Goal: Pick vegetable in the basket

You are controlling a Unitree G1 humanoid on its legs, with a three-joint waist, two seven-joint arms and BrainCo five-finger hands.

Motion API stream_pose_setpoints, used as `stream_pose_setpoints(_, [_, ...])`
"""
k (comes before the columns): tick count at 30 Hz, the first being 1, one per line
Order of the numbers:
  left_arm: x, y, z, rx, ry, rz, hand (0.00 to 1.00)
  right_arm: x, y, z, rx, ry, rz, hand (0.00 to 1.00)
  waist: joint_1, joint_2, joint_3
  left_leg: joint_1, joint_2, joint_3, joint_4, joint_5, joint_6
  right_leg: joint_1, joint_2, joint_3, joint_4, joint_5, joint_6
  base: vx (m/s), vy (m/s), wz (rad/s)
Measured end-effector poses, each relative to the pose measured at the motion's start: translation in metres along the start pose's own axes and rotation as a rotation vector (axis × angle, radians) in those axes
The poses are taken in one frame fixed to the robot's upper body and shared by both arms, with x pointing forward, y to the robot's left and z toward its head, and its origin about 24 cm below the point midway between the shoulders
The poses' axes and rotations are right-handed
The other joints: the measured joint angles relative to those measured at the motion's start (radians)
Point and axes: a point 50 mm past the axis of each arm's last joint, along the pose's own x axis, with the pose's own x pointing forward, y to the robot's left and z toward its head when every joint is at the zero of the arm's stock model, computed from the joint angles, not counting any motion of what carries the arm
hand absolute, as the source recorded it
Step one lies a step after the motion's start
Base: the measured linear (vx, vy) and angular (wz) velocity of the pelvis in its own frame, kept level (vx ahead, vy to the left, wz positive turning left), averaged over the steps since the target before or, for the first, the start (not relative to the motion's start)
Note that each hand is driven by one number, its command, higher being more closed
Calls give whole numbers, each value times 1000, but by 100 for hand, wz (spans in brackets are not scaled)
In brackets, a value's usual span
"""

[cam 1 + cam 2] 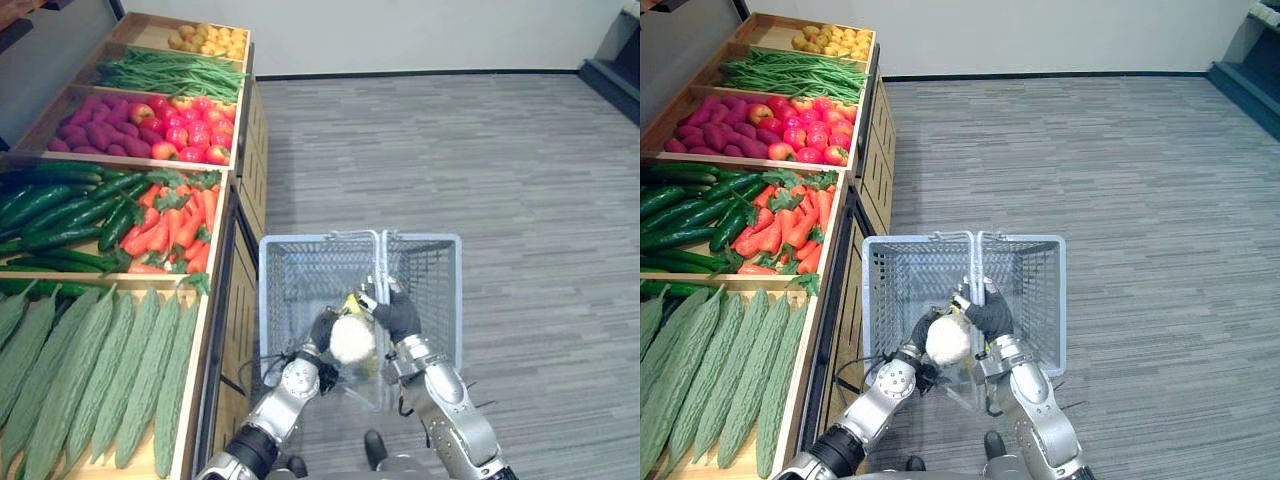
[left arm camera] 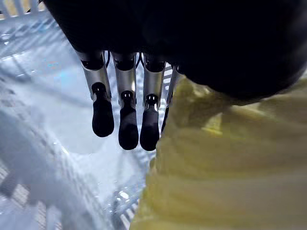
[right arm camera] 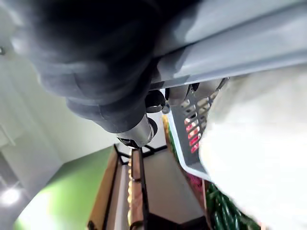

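1. The wooden produce shelf (image 1: 240, 310) runs along your robot's left, with long green gourds (image 1: 90, 370) nearest and carrots (image 1: 170, 230) and cucumbers (image 1: 60, 215) beyond them. You need nothing more from it for this item.
2. The grey mesh basket (image 1: 300, 275) hangs just beside the shelf, over the floor. The right hand (image 1: 398, 314) carries it, fingers wrapped round its two handles (image 1: 380, 262). The right wrist view shows the grey bar running through that grip.
3. The vegetable (image 1: 352, 340), a pale rounded head that looks to be in clear wrap, sits between the two hands at the near end of the basket. It still hangs above the basket floor.
4. The left hand (image 1: 322, 330) is against the vegetable's left side. Its fingers (image 2: 127, 120) hang straight and slack next to the pale mass, not curled round it.
5. Judged from this, the pick is done and the drop is still to come. What is left is to lower the vegetable inside, let it go and then lift the left hand clear.
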Motion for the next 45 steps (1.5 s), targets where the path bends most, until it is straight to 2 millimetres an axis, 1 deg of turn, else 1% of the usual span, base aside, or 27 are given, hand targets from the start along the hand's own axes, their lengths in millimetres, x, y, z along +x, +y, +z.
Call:
stream_pose_setpoints(2, [0, -1, -2, 20, 10, -4, 0, 0, 3, -1, 3, 2, 15, 100, -6, -4, -3, 0, 0, -1, 0, 5, 5, 1, 0, 0, 0, 0, 0, 0, 0, 0])
stream_pose_setpoints(8, [2, 2, 0, 61, -1, 2, 0, -5, -1, -3, -42, 17, -9, 100, -9, -5, -4, 2, -2, -3, -2, 10, 6, 8, -4, -3, -12, 9, 7, -3, -3, 1])
stream_pose_setpoints(11, [2, 2, 0, 92, -5, -1, 0, -11, -11, -5, -72, 26, -59, 100, -9, -5, -5, 5, -4, -9, -17, 19, 6, 8, -6, -11, -13, 9, 7, -22, -27, 9])
stream_pose_setpoints(14, [1, 3, 0, 123, -11, -11, 0, -19, -27, -4, -111, 34, -135, 100, -10, -5, -6, 7, -7, -23, -35, 32, 7, 8, -8, -27, -13, 9, 7, -24, -32, 13])
stream_pose_setpoints(15, [1, 4, 0, 136, -14, -8, 0, -23, -33, -8, -121, 54, -164, 100, -10, -5, -6, 7, -7, -23, -35, 33, 6, 8, -8, -27, -13, 9, 7, -32, -36, 3])
stream_pose_setpoints(17, [1, 6, 0, 137, -19, -2, 0, -25, -38, -11, -129, 69, -184, 100, -12, -4, -7, 8, -7, -23, -36, 33, 6, 8, -8, -27, -14, 9, 7, -15, -14, -1])
stream_pose_setpoints(19, [-1, 8, 8, 143, -59, 15, 0, -32, -46, -15, -137, 90, -228, 100, -12, -3, -8, 8, -7, -23, -37, 34, 4, 8, -8, -28, -15, 9, 7, -16, -17, 0])
stream_pose_setpoints(20, [-3, 11, 13, 138, -87, 32, 0, -37, -50, -17, -143, 102, -255, 100, -12, -2, -9, 8, -7, -24, -39, 36, 2, 8, -8, -29, -16, 9, 7, 0, 0, 0])
stream_pose_setpoints(25, [-11, 14, 23, 102, -147, 63, 0, -53, -65, -20, -155, 127, -357, 100, -13, 1, -27, 25, -10, -22, -72, 50, -1, 11, -8, -33, -22, 8, 7, 0, 0, 0])
stream_pose_setpoints(28, [-18, 14, 25, 59, -164, 74, 0, -60, -73, -19, -159, 128, -413, 100, -13, 11, -42, 42, -16, -17, -106, 69, 5, 11, -9, -33, -23, 8, 8, -24, -22, -5])
stream_pose_setpoints(29, [-25, 19, 27, -17, -180, 92, 0, -63, -79, -16, -178, 119, -463, 100, -11, 13, -44, 51, -19, -12, -121, 73, 4, 12, -11, -33, -23, 8, 8, -22, -10, -4])
stream_pose_setpoints(31, [-31, 23, 27, -66, -188, 110, 0, -65, -83, -15, -184, 112, -493, 100, -10, 13, -44, 55, -19, -11, -125, 75, 3, 15, -11, -34, -22, 7, 9, -13, -5, -2])
stream_pose_setpoints(33, [-41, 29, 22, -205, -178, 122, 0, -69, -89, -12, -214, 108, -540, 100, -6, 13, -45, 67, -20, -9, -128, 74, 3, 25, -12, -37, -22, 4, 12, -20, -12, 1])
stream_pose_setpoints(35, [-53, 35, 14, -349, -158, 134, 0, -74, -98, -8, -223, 96, -594, 100, -1, 16, -50, 69, -22, -7, -133, 71, -2, 26, -11, -50, -21, -5, 25, -43, -35, 2])
stream_pose_setpoints(37, [-62, 38, 7, -426, -138, 145, 0, -80, -103, -6, -233, 96, -634, 100, 3, 23, -54, 69, -23, -8, -133, 71, -2, 25, -11, -53, -17, -9, 28, -17, -18, 2])
stream_pose_setpoints(38, [-64, 39, 4, -444, -132, 150, 0, -82, -105, -6, -236, 97, -647, 100, 5, 25, -56, 69, -23, -7, -133, 71, -2, 25, -12, -54, -16, -9, 27, 0, 0, 0])
stream_pose_setpoints(39, [-69, 44, -2, -471, -114, 181, 0, -87, -109, -4, -243, 99, -677, 100, 18, 29, -58, 69, -23, -6, -133, 71, -2, 25, -12, -55, -16, -10, 25, 0, 0, 0])
stream_pose_setpoints(41, [-73, 51, -9, -490, -96, 221, 0, -93, -114, -5, -251, 110, -707, 100, 26, 30, -59, 69, -23, -6, -133, 71, -2, 26, -12, -58, -16, -10, 25, -7, -12, 2])
stream_pose_setpoints(42, [-76, 58, -15, -494, -81, 258, 0, -96, -116, -8, -251, 125, -721, 100, 27, 28, -61, 69, -23, -7, -133, 72, -1, 27, -12, -60, -16, -10, 25, -14, -23, 4])
stream_pose_setpoints(43, [-78, 59, -17, -496, -73, 271, 0, -97, -117, -9, -251, 134, -725, 100, 27, 27, -62, 69, -23, -7, -133, 72, -1, 27, -13, -61, -16, -10, 25, 0, 0, 0])
stream_pose_setpoints(45, [-86, 68, -28, -498, -36, 330, 0, -100, -120, -17, -256, 175, -735, 100, 29, 24, -63, 69, -23, -10, -133, 71, -2, 27, -14, -63, -16, -10, 25, 0, 0, 0])
